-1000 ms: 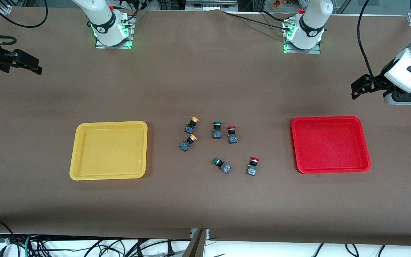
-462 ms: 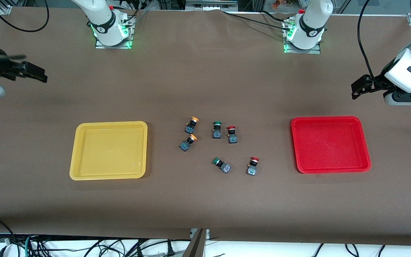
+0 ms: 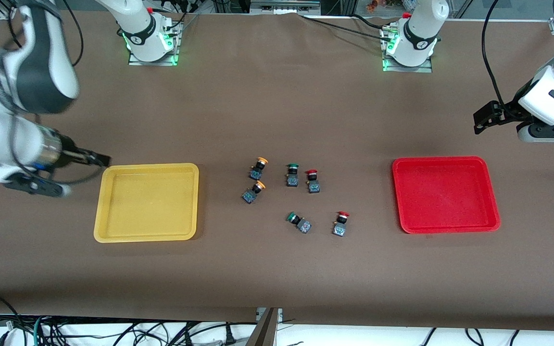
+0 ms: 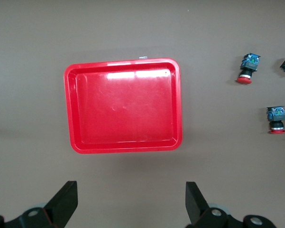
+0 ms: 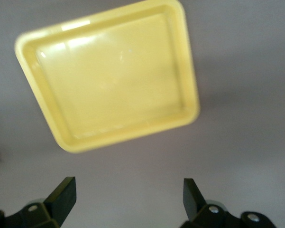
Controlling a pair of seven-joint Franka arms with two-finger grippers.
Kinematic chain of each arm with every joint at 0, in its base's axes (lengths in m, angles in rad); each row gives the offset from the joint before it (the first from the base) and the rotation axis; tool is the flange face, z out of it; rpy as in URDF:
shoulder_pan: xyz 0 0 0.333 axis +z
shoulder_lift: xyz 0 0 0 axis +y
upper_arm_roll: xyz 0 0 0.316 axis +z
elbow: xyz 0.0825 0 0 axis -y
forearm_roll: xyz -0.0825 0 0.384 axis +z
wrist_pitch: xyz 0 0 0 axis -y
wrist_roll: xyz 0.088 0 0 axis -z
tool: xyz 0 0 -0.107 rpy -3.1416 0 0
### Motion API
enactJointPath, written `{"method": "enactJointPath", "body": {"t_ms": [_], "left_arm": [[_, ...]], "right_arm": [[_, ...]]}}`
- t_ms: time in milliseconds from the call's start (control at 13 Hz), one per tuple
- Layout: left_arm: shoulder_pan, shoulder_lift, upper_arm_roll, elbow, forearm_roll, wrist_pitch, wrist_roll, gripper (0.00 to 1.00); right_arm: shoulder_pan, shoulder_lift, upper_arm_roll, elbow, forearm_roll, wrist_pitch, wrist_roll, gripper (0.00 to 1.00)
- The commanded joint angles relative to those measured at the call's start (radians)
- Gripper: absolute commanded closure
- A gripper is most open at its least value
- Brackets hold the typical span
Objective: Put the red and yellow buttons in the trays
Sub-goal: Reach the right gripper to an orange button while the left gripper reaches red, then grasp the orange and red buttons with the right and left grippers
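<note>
Two orange-yellow-capped buttons (image 3: 259, 167) (image 3: 254, 191) and two red-capped buttons (image 3: 312, 180) (image 3: 340, 223) lie mid-table between the yellow tray (image 3: 146, 166) and the red tray (image 3: 438, 159). Both trays hold nothing. My right gripper (image 3: 99, 159) is open and empty, up beside the yellow tray's corner at the right arm's end; its wrist view shows its gripper (image 5: 125, 194) and that tray (image 5: 102, 19). My left gripper (image 3: 481, 120) is open and empty, waiting above the table near the red tray. Its wrist view shows its gripper (image 4: 131, 199), the red tray (image 4: 123, 62) and both red buttons (image 4: 248, 68) (image 4: 276, 118).
Two green-capped buttons (image 3: 292, 174) (image 3: 298, 222) lie among the others, one right beside a red-capped one. The arm bases (image 3: 149, 41) (image 3: 409, 45) stand along the table's edge farthest from the front camera.
My right arm has swung in from the table's end, and its gripper now hangs beside the yellow tray's corner. The left arm and the buttons have not moved.
</note>
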Motion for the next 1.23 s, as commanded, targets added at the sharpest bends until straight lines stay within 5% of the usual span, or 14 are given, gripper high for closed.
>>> {"method": "enactJointPath", "body": {"t_ms": [0, 231, 462, 769, 1154], "left_arm": [[-0.03, 0.077, -0.003, 0.027, -0.074, -0.027, 0.0, 0.0], [-0.128, 0.211, -0.018, 0.033, -0.097, -0.018, -0.016, 0.0], [-0.174, 0.364, -0.018, 0.065, -0.093, 0.248, -0.078, 0.0], [-0.246, 0.607, -0.024, 0.108, -0.1, 0.767, -0.067, 0.0], [-0.284, 0.842, -0.029, 0.187, -0.097, 1.003, -0.063, 0.0]], "right_arm": [[0.112, 0.112, -0.003, 0.024, 0.084, 0.157, 0.297, 0.0], [0.257, 0.253, -0.003, 0.027, 0.087, 0.404, 0.654, 0.0], [0.346, 0.341, -0.003, 0.028, 0.087, 0.599, 0.855, 0.0], [0.404, 0.422, 0.005, 0.037, 0.086, 0.77, 0.935, 0.0], [0.458, 0.492, 0.011, 0.063, 0.081, 0.787, 0.945, 0.0]]}}
